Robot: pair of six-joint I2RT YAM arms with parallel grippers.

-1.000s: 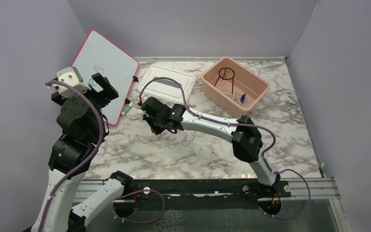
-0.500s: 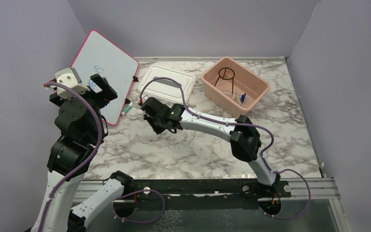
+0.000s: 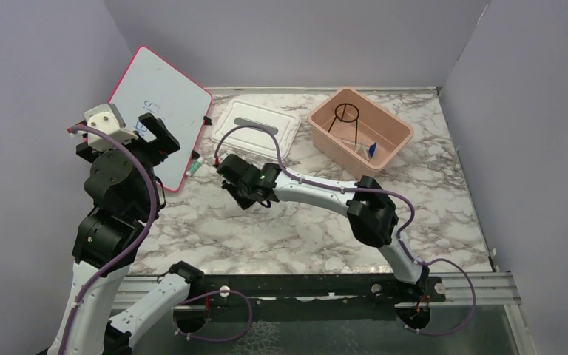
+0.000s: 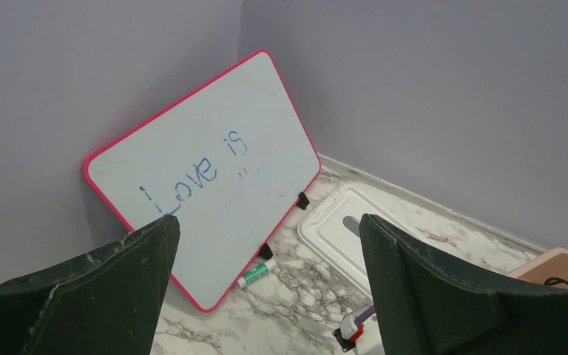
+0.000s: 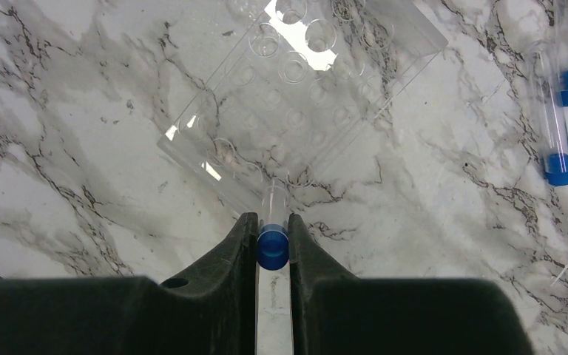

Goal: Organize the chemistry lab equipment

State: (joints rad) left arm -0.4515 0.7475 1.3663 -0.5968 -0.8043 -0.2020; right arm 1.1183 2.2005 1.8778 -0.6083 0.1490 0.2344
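Mid-desk, left of centre: right hand clenched on a blue-capped tube, its tip at the near edge of the clear rack (spare tubes lie right). Line the tip over one hole, then lower slowly. Left hand released, idle.

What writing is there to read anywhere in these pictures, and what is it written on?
"Love is": blue handwriting on the pink-framed whiteboard, clear in the left wrist view.
Faint marks under "is" on the same board: too faint to read.
Any label on the green marker below the board: too small to read.
No print shows on the blue-capped tube held in the right hand.
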